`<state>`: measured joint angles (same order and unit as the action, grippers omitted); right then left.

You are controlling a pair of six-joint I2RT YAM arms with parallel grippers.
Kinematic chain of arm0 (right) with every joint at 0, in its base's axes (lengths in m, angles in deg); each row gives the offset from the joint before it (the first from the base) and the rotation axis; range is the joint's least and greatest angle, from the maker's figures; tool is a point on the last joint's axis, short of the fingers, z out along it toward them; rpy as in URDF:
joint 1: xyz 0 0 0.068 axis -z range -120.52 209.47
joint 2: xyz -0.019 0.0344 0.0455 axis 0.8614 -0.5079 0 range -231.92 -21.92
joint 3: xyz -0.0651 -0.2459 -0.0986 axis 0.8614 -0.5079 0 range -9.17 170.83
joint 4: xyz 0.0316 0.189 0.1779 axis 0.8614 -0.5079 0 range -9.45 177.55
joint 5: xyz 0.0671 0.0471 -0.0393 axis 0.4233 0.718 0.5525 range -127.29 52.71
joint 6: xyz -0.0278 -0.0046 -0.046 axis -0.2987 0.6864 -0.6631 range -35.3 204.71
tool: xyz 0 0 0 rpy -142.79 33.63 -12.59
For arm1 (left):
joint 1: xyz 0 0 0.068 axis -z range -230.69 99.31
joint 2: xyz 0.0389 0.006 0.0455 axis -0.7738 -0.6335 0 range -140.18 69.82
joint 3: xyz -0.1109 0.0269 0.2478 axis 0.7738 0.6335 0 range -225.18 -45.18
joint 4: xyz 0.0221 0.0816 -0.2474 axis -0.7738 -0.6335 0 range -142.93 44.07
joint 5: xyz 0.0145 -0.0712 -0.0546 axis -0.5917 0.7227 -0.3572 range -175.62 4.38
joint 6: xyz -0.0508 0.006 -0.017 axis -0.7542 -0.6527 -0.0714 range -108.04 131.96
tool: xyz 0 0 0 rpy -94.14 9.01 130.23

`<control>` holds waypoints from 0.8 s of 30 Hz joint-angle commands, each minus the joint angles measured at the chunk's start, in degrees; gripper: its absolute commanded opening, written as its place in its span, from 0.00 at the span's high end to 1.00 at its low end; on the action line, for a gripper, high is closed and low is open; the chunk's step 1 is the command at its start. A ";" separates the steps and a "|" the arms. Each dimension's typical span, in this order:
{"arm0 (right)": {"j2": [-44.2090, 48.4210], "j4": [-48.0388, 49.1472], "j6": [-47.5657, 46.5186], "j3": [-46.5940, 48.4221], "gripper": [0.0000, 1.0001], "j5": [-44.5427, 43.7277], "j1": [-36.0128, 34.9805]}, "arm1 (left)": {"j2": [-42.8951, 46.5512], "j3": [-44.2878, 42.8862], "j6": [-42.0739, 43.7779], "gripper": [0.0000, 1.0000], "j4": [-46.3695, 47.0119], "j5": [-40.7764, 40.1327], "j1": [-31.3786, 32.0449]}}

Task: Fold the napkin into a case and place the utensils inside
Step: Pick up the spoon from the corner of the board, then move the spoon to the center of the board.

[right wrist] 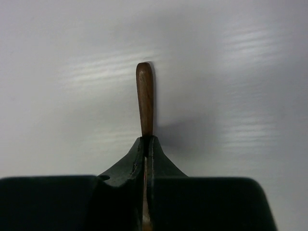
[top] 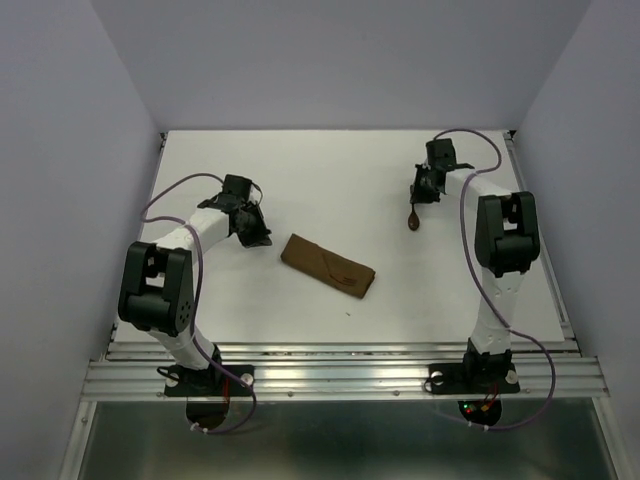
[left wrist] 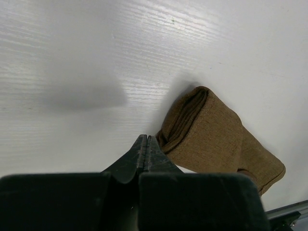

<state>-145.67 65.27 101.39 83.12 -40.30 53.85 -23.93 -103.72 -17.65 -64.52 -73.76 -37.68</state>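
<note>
— White tabletop [top: 300, 180], pale lilac walls [top: 60, 150] on three sides. How do your claws stand?
— My left claw [left wrist: 145, 143] is pressed fully together with nothing in it. My right claw [right wrist: 146, 142] is clamped tight on the spoon [right wrist: 145, 96], which sticks out past my fingertips.
— How do you know it is a spoon?
— From my right wrist I see only a slim brown edge, side-on, with its shadow on the table beside it. The overhead camera shows the rounded bowl at the free end. It points toward my bases, over the far right part of the table.
— And the cloth?
— The case [top: 328, 266] lies mid-table as a narrow folded strip, slanting from far-left to near-right. Overhead, my left claw is just off its left end, apart from it. My left wrist shows what overhead cannot: the stacked layers at that end, right beside my fingertips.
— The fork?
— Overhead, a thin darker line runs along the case's top, but I cannot tell whether that is it. My right claw and the spoon are well apart from the case.
</note>
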 commanded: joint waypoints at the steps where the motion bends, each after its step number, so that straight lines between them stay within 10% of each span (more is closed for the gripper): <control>1: 9.99 8.71 0.18 -8.34 0.99 17.66 -0.88 | 4.45 -3.24 1.48 1.00 -1.98 -1.84 -0.54; 13: 7.30 21.58 6.60 -13.02 0.99 64.60 -0.88 | 3.67 -13.00 3.85 0.96 -0.22 5.63 -0.01; 15: 4.31 21.58 7.22 -11.87 0.80 67.85 -0.88 | 3.49 -12.74 3.59 0.96 -0.22 5.98 -0.01; 24: 8.95 9.98 0.98 -10.54 0.43 31.94 -2.01 | 3.93 -10.45 4.03 0.96 -0.04 5.20 -0.01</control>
<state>-142.26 77.36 105.17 70.93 5.23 52.64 -20.44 -114.91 -14.98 -64.47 -68.73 -37.94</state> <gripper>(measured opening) 0.564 0.059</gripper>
